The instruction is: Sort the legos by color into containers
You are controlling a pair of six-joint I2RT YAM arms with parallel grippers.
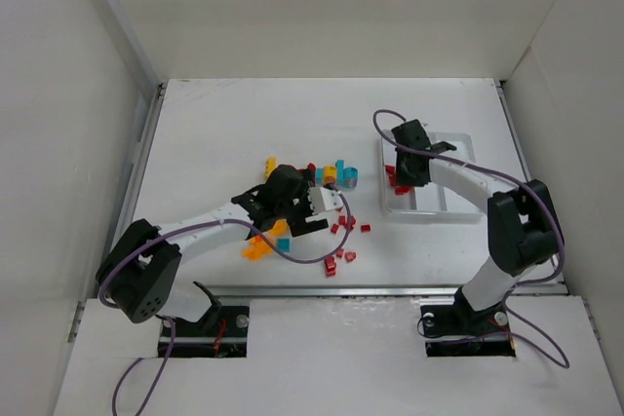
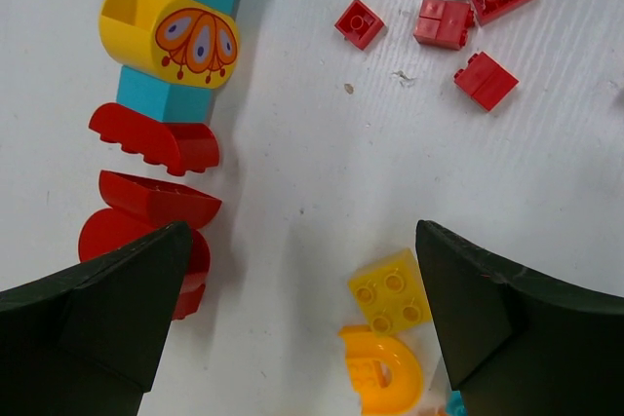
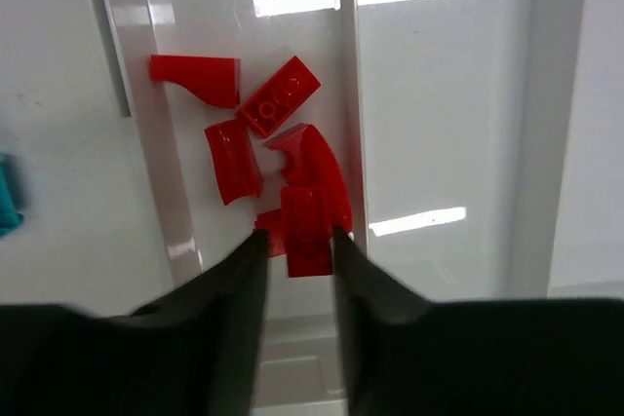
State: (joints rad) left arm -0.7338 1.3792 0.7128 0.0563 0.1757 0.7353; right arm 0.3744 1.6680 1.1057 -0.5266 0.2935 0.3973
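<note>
The top camera looks down from high behind the near edge, far enough back to hold the whole table [image 1: 224, 124]; the left wrist camera faces steeply down, close over the table, with the left pincer [image 2: 302, 241] at its lower edge; the right wrist camera sits closer still over the tray [image 3: 346, 65]. The top view shares the loose red legos [image 2: 485, 80] with the left wrist view, and the tray with the right.

White table [image 1: 214, 143] at centre, finely ribbed up close. Boxed in by white walls [image 1: 331, 7] at 9, 12 and 3 o'clock. Edged at 6 o'clock by a metal rail [image 1: 390, 291]. Flecked, toward 12 o'clock of the left wrist view, with two tiny dark specks [image 2: 403, 76].
</note>
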